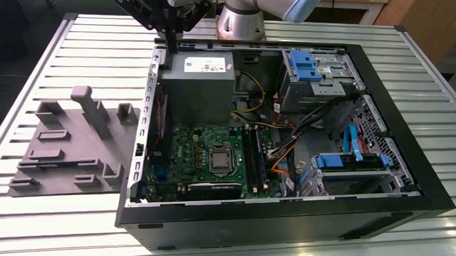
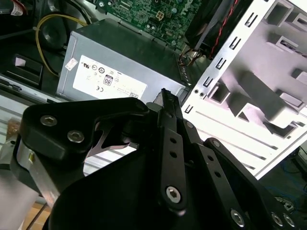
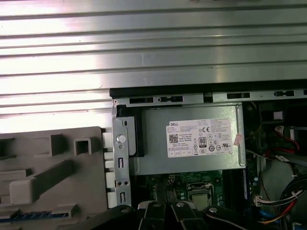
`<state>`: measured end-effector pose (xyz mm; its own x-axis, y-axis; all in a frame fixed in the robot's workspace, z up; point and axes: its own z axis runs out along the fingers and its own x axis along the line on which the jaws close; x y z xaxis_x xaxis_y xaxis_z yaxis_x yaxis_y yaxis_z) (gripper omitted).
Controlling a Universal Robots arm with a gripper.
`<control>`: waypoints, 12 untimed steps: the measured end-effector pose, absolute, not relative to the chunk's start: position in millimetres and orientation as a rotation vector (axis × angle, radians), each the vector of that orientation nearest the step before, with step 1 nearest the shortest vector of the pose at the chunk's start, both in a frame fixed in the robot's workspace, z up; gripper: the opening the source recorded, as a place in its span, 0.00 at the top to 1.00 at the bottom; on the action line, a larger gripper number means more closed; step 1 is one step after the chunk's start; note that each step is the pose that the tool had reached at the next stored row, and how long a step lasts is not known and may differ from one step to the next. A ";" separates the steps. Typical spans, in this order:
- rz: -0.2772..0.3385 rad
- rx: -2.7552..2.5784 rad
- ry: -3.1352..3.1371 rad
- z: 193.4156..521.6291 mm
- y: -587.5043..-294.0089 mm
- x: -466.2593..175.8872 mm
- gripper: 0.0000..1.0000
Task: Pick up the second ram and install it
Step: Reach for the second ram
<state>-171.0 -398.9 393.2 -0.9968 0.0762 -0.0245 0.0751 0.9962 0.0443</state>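
So, starting at the exterior view's left: the grey fixture (image 1: 68, 151) sits on the slatted desk (image 1: 87, 43), just beside the open case (image 1: 285, 221). In the first wrist view a thin dark strip with a bluish row lies flat in the fixture. That looks like the ram (image 3: 29, 215), but it's hard to be sure.

The pincer (image 1: 172, 47) hangs above the case's corner by the PSU (image 1: 195, 84), clear of the fixture. In the second wrist view its fingers (image 2: 171, 143) meet at the tip, so it's pretty much closed up. Nothing's pinched in there.

Further right, the green board (image 1: 189, 155) lies inside the case next to the PSU, with long black slots (image 1: 255, 157). Then come the orange cables (image 1: 284, 150) and the blue drive brackets (image 1: 306, 65).
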 end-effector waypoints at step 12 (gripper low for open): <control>0.068 0.118 3.113 393.2 -398.9 -176.8 0.89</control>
<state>-176.8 -398.9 393.2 -0.9968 0.0762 -0.0244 0.0751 0.9962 0.0443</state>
